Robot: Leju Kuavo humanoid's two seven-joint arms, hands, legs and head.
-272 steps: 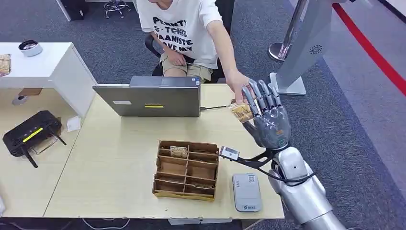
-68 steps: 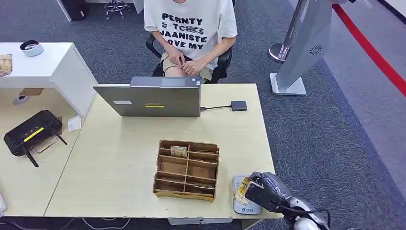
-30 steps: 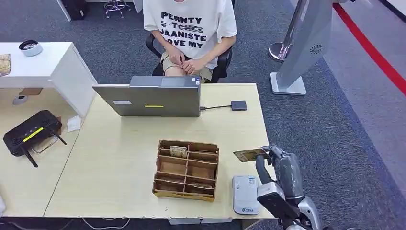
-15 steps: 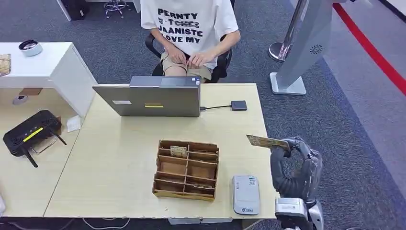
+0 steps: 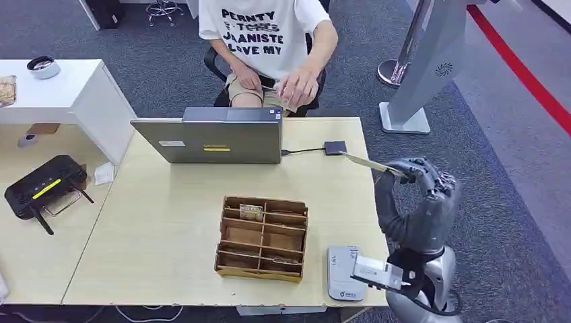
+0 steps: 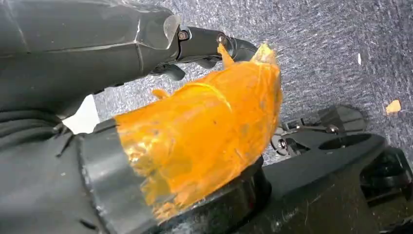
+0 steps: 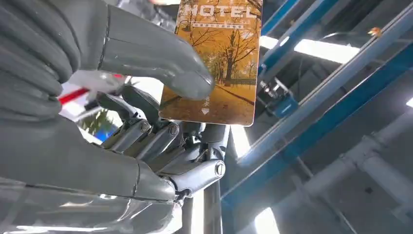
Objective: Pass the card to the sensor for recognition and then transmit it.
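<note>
Right hand point(image 5: 421, 202) raised off the bench point(image 5: 161, 222) edge, fingers point(image 7: 160, 139) pinching the card point(image 5: 363, 163) (HOTEL print); sensor point(image 5: 345, 272) sits below. Left fingers: can't tell.

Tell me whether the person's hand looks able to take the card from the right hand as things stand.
Probably yes. The right hand holds the card raised past the desk's far right corner, its free end pointing toward the person's hand. Nothing stands between them; the laptop sits off to the side.
</note>
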